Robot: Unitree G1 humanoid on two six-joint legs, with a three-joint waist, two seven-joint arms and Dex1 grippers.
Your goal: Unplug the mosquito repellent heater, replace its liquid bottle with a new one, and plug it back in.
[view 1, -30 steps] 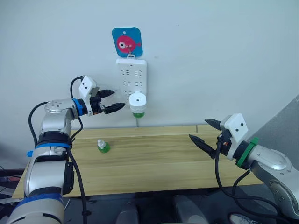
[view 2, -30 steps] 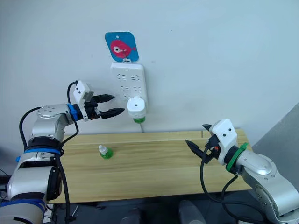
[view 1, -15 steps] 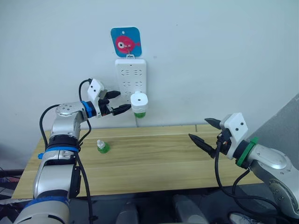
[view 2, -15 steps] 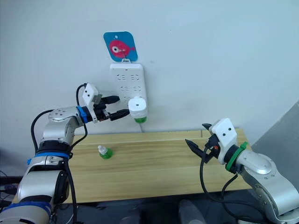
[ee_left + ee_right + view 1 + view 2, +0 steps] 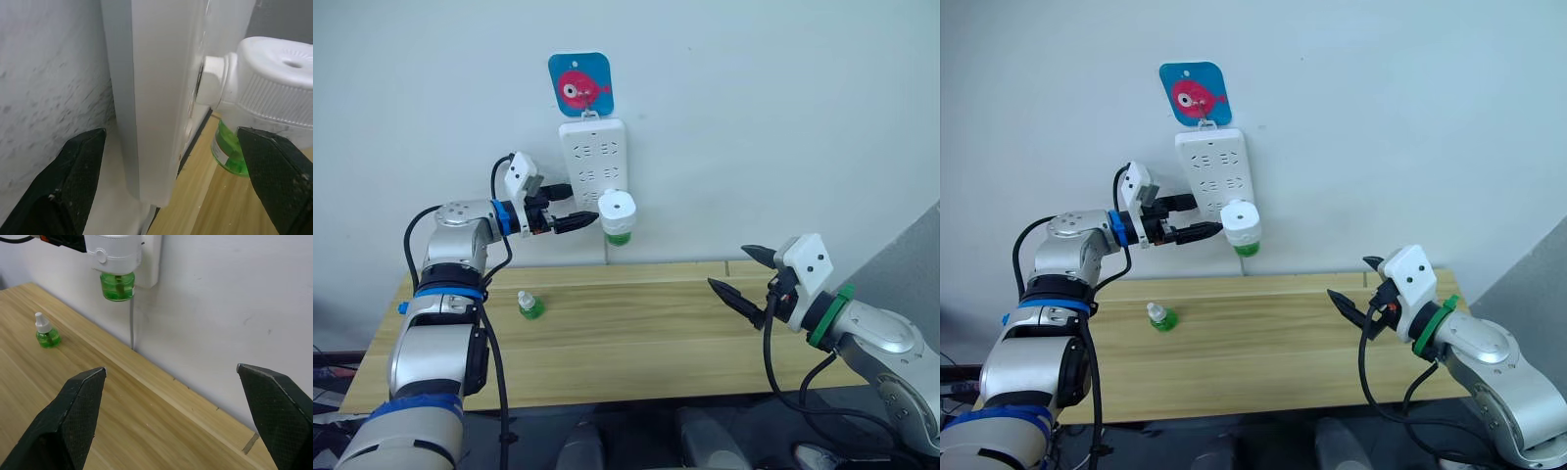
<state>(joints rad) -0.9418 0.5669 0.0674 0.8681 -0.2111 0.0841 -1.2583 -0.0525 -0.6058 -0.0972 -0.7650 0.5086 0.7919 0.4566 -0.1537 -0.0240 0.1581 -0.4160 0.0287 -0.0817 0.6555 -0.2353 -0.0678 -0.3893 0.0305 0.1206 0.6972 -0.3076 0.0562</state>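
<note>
The mosquito repellent heater (image 5: 618,208) is a small white unit plugged into the low end of a white power strip (image 5: 592,157) on the wall, with a green liquid bottle (image 5: 620,236) under it. My left gripper (image 5: 584,207) is open just left of the heater. In the left wrist view one finger (image 5: 73,186) is on the wall side of the strip's edge and the other (image 5: 279,181) is in front of the heater (image 5: 279,93). A spare green bottle (image 5: 529,305) with a white cap stands on the wooden table (image 5: 636,333). My right gripper (image 5: 729,269) hovers open over the table's right end.
The power strip hangs from a hook on a blue sticker with a pink fish (image 5: 579,83) and leans slightly, its lower end to the right. Its cord (image 5: 132,323) drops behind the table. A grey surface (image 5: 911,264) rises at the far right.
My left gripper has moved right, up to the strip and heater. The strip's lower end and the heater have swung slightly right. The right arm is still.
</note>
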